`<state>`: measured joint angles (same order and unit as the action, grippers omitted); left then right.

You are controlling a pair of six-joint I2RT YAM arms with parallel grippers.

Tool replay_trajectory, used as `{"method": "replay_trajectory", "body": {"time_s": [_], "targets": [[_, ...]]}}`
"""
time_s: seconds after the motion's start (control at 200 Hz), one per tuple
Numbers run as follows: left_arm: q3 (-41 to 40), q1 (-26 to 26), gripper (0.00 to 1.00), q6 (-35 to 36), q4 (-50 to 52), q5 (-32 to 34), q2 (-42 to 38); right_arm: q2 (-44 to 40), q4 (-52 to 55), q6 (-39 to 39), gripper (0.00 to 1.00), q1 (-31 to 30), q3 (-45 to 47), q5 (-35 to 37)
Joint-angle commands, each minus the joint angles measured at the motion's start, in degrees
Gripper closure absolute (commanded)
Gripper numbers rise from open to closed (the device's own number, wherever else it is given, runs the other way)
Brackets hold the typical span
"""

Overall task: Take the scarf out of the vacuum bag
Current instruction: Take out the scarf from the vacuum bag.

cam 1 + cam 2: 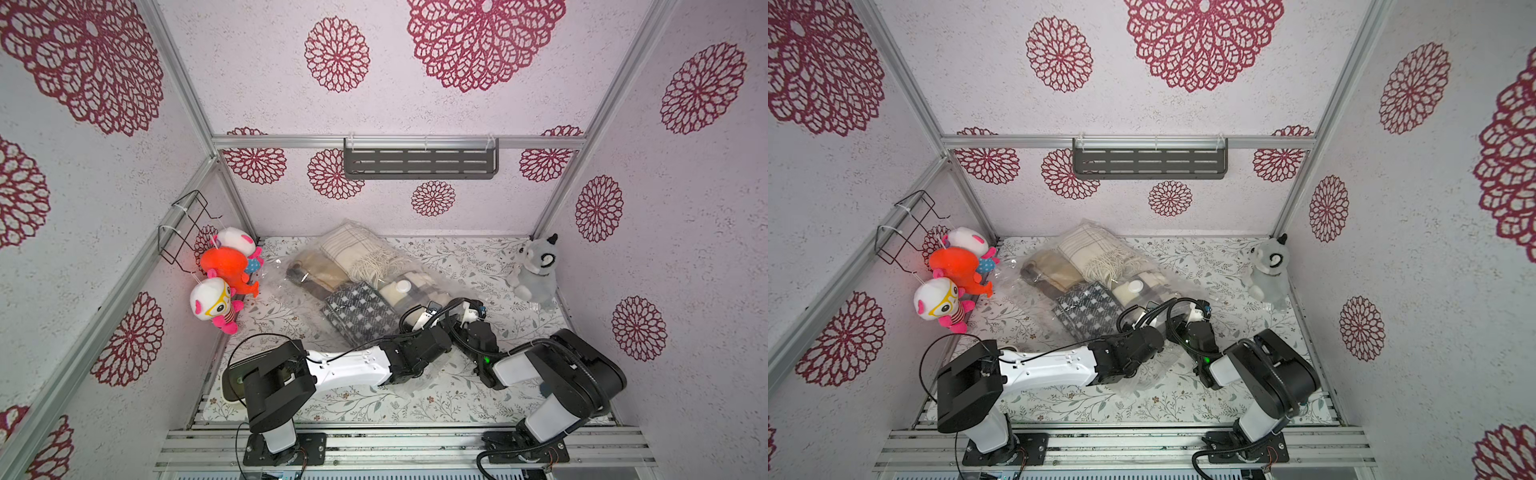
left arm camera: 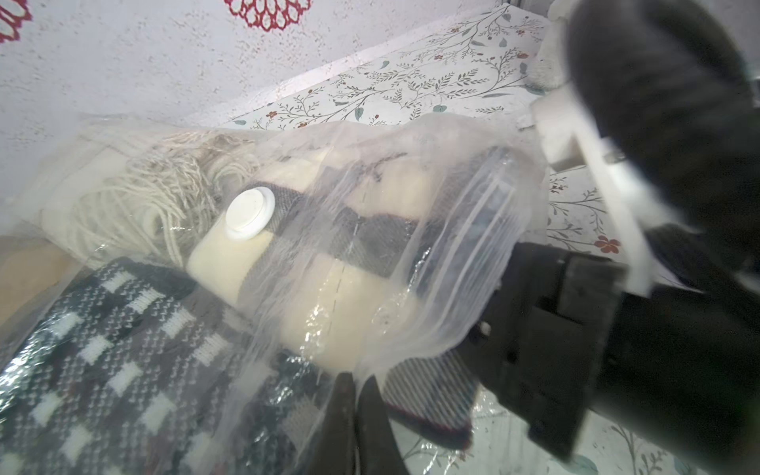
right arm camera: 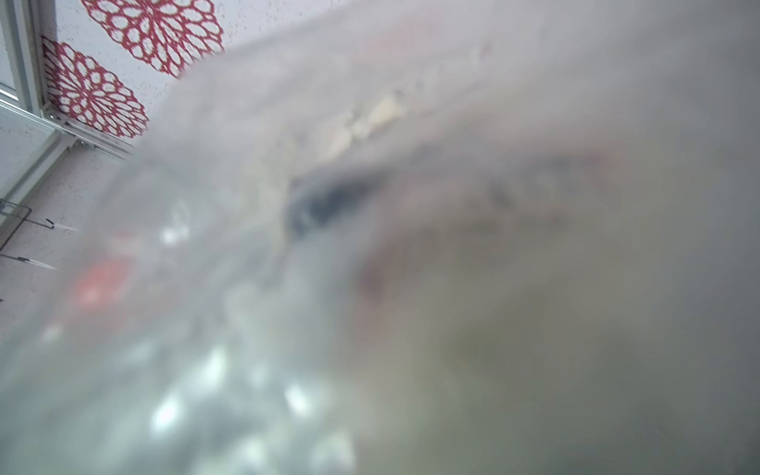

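Observation:
The vacuum bag (image 1: 291, 286) lies crumpled on the floral table in both top views, its white valve cap (image 1: 402, 286) (image 2: 250, 212) facing up. Through the plastic I see a cream fringed scarf (image 1: 357, 253), a black-and-white checked scarf (image 1: 357, 311) (image 2: 123, 362) and a cream-and-grey plaid scarf (image 2: 329, 255). A striped scarf corner (image 2: 427, 390) shows at the bag's mouth. My left gripper (image 2: 357, 380) (image 1: 432, 308) is shut, pinching the bag's plastic film at its mouth. The right gripper's black body (image 2: 547, 337) (image 1: 471, 313) reaches into that mouth, fingers hidden. Blurred plastic (image 3: 370, 288) fills the right wrist view.
Three plush toys (image 1: 226, 270) hang by a wire basket (image 1: 187, 228) on the left wall. A grey plush (image 1: 536, 266) sits in the back right corner. A slotted grey shelf (image 1: 419, 162) hangs on the back wall. Both arms crowd the table's (image 1: 457, 395) front middle.

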<state>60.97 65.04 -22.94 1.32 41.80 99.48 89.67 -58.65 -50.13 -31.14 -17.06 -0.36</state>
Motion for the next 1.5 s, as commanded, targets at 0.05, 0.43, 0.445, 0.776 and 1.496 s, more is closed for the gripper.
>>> {"method": "replay_trajectory", "body": {"time_s": [0.05,0.43,0.445,0.776,1.496], "targets": [[0.7,-2.2,1.0,-1.1,-2.7,0.8,1.5,-11.6,16.9,4.5,0.77,1.2,2.2,-8.2],[-0.8,-2.7,1.0,-1.2,-5.7,-2.4,4.6,-42.6,51.0,4.9,0.72,5.7,8.3,-5.6],[-0.9,-2.7,1.0,-1.1,-6.0,-2.5,4.6,-42.8,51.5,4.9,0.71,6.1,8.5,-5.8],[-1.4,-2.6,1.0,-1.2,-7.1,-4.4,5.3,-50.3,50.5,3.0,0.2,9.4,12.2,-5.2],[3.3,-2.0,1.0,-2.2,-5.3,-6.2,11.2,-33.2,20.6,0.7,0.02,5.7,15.8,-1.0]]}}
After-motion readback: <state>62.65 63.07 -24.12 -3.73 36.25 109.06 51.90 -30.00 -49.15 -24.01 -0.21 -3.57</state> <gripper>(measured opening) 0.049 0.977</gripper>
